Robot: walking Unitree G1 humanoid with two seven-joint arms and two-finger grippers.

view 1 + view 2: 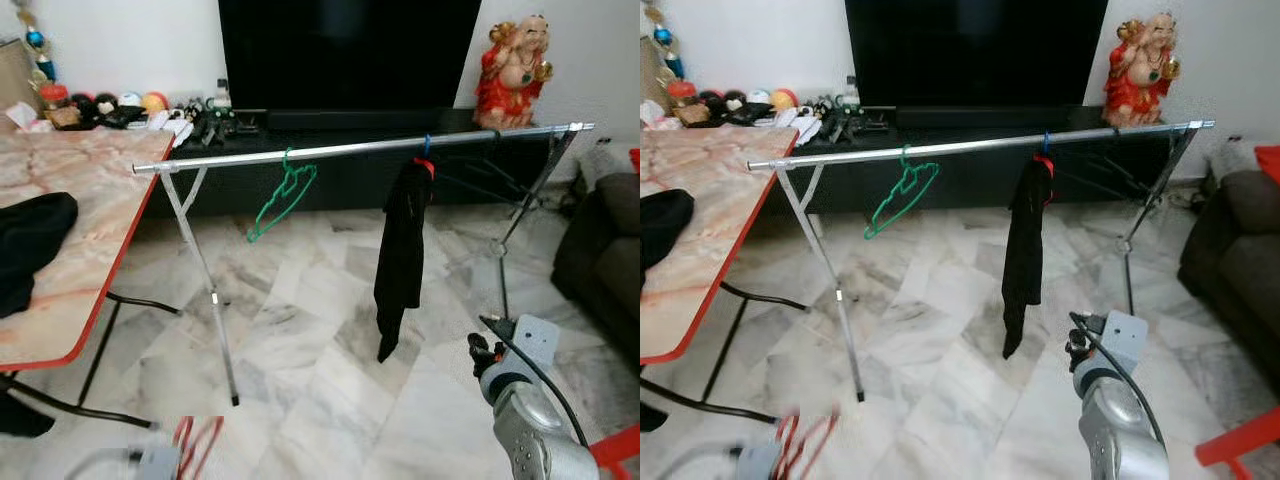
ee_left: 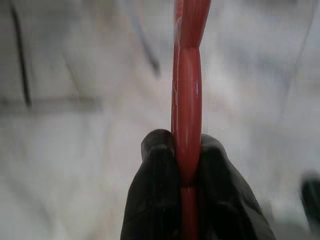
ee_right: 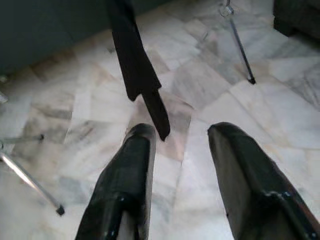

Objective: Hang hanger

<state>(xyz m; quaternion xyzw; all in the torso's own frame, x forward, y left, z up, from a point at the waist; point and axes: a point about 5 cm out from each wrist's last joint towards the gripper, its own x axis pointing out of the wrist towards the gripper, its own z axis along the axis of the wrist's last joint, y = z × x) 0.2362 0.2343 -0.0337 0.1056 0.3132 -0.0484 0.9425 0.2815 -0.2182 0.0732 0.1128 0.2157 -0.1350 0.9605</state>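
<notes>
Left eye view, rail (image 1: pixel 340 150), green hanger (image 1: pixel 283 200), black garment (image 1: pixel 402 250), table (image 1: pixel 90 220)

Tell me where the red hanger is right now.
The red hanger is clamped in the left claw, low at the robot's left over the marble floor, well below the rail where the green hanger hangs.

Glossy red plastic hanger (image 2: pixel 189 100), shiny metal rail (image 1: pixel 360 150), matt black cloth (image 1: pixel 400 250), seemingly polished marble floor (image 1: pixel 320 350).
</notes>
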